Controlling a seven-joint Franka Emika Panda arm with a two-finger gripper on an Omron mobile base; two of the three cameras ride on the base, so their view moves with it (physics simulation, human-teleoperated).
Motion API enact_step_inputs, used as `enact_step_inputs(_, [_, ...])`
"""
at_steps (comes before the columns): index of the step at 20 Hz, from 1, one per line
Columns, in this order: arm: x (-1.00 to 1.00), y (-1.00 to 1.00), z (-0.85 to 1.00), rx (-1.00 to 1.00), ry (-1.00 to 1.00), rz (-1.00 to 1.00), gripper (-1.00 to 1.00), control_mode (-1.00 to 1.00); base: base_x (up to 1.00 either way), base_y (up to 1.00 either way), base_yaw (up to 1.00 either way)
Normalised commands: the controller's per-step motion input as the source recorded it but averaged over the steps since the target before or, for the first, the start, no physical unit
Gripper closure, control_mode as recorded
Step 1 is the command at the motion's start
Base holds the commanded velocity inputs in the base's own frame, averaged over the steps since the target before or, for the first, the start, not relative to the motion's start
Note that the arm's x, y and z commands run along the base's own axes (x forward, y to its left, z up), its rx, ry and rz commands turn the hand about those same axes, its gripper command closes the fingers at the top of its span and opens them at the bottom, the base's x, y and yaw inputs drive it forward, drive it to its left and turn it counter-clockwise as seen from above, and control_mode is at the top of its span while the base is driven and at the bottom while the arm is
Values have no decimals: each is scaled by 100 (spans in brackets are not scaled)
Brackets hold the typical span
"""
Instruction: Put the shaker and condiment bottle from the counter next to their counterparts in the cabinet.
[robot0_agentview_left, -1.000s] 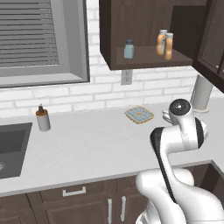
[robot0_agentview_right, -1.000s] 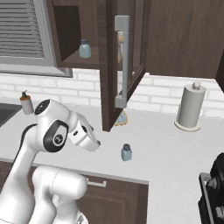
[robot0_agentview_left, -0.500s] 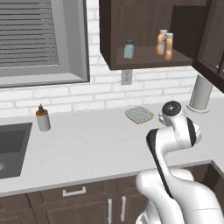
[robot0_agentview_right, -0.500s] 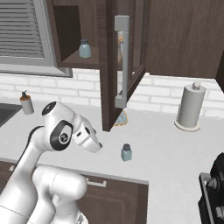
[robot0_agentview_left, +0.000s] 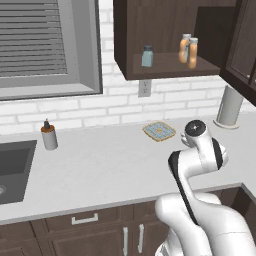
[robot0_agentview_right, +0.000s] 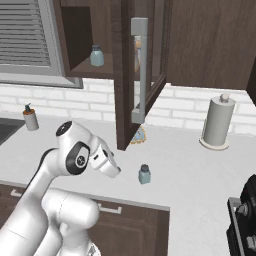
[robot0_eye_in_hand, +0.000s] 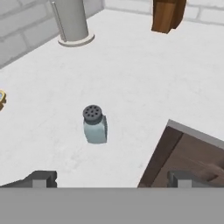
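On the counter (robot0_agentview_right: 200, 170), near its front edge and just right of the open cabinet door (robot0_agentview_right: 131, 80), the shaker (robot0_agentview_right: 144, 174) stands upright and alone, with bare worktop all round it. Over the last second the arm's elbow has swung further right and the wrist has dipped, so the gripper (robot0_eye_in_hand: 111, 178) now looks down on the shaker (robot0_eye_in_hand: 95, 124) from the left and above; the scene itself has not shifted, so the base has stayed put. The jaws stand as wide as they go and hold nothing, and the shaker sits ahead of the fingertips (robot0_eye_in_hand: 43, 178), roughly between them but not yet within their reach. That reads as the approach to the first pick, with the descent and the closing of the jaws yet to come. Up in the cabinet (robot0_agentview_left: 170, 70) a matching shaker (robot0_agentview_left: 147, 56) waits on the shelf, and further right two orange bottles (robot0_agentview_left: 188, 51) stand close together, which suggests the condiment bottle is already beside its counterpart and only the shaker remains. The paper-towel roll (robot0_agentview_right: 218, 122) stands well apart and should not interfere.
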Motion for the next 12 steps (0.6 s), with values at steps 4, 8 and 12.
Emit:
enact_step_inputs(4, [38,-9,-22,0,0,0,-100,-100,0,0,0])
enact_step_inputs(8, [33,-15,-17,0,0,0,-100,-100,0,0,0])
enact_step_inputs(12, [6,-23,-6,2,0,0,-100,-100,0,0,0])
